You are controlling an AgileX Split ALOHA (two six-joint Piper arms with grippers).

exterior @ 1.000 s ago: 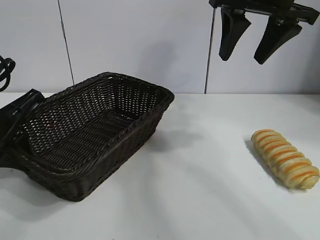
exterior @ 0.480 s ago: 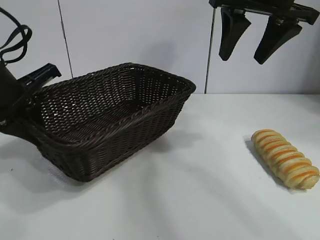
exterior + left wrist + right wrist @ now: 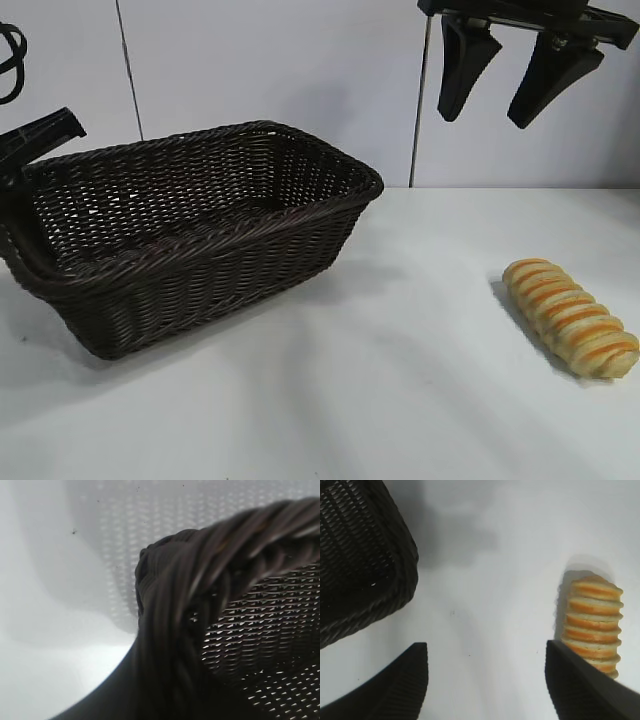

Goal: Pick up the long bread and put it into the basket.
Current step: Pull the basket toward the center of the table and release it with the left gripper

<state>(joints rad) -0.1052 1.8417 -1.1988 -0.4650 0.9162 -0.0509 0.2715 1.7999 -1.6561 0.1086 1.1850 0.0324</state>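
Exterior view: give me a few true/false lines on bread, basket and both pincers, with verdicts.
1. The bread is in the basket. False: it lies on the table, apart from the basket.
2. The right pincer hangs open above the table, holding nothing. True.
3. The left pincer is at the basket's left end. True.
4. The basket is tipped upside down. False: its opening faces up.
5. The right pincer touches the bread. False: it is well above it.

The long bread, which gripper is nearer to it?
Right. The right gripper hangs open high above the long bread; the left gripper is across the table at the basket.
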